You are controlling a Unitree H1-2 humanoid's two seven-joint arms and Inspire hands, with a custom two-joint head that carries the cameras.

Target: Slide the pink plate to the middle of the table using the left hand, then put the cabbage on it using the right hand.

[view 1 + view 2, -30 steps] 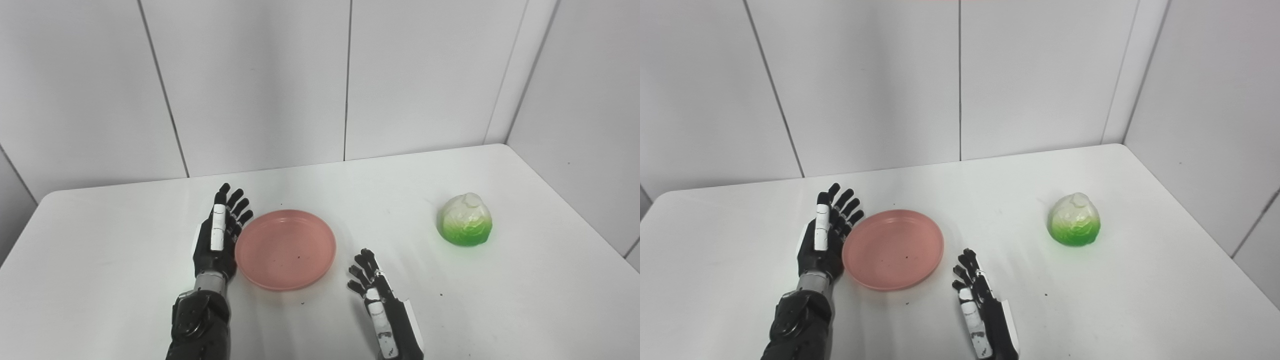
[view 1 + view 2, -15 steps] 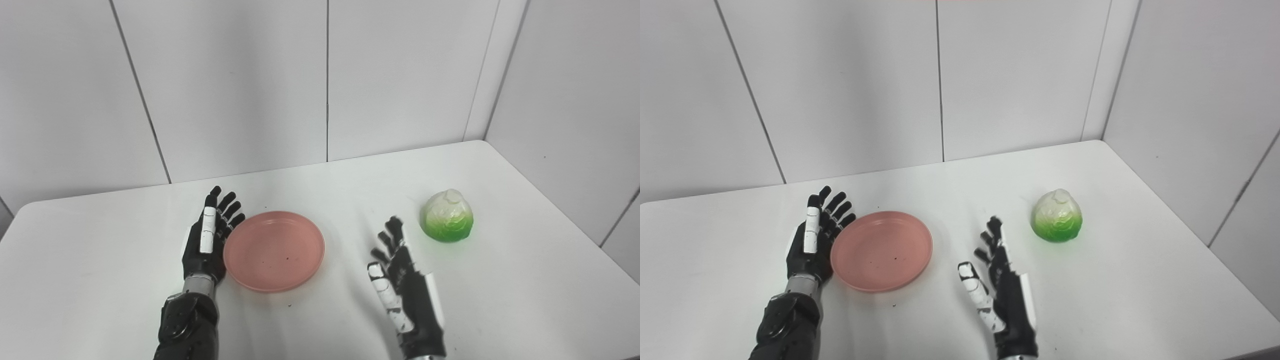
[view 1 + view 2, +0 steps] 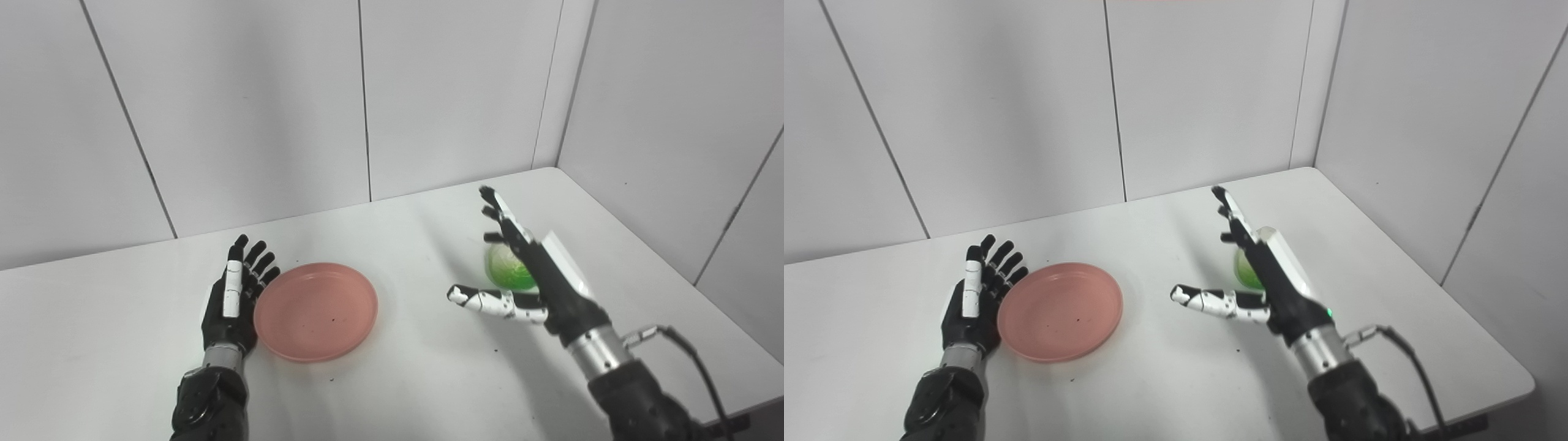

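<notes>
The pink plate lies flat on the white table, left of its middle. My left hand rests open on the table, its fingers along the plate's left rim. The green and white cabbage sits on the table to the right, partly hidden behind my right hand. My right hand is raised and open, fingers straight and thumb spread to the left, in front of the cabbage and holding nothing. In the right eye view only a green sliver of the cabbage shows behind the hand.
White wall panels stand close behind the table and along its right side. The table's right front corner is in view. A cable runs from my right wrist.
My right hand has risen and moved up and right, now in front of the cabbage with the thumb spread. The camera has turned right. The left hand and plate have not moved.
</notes>
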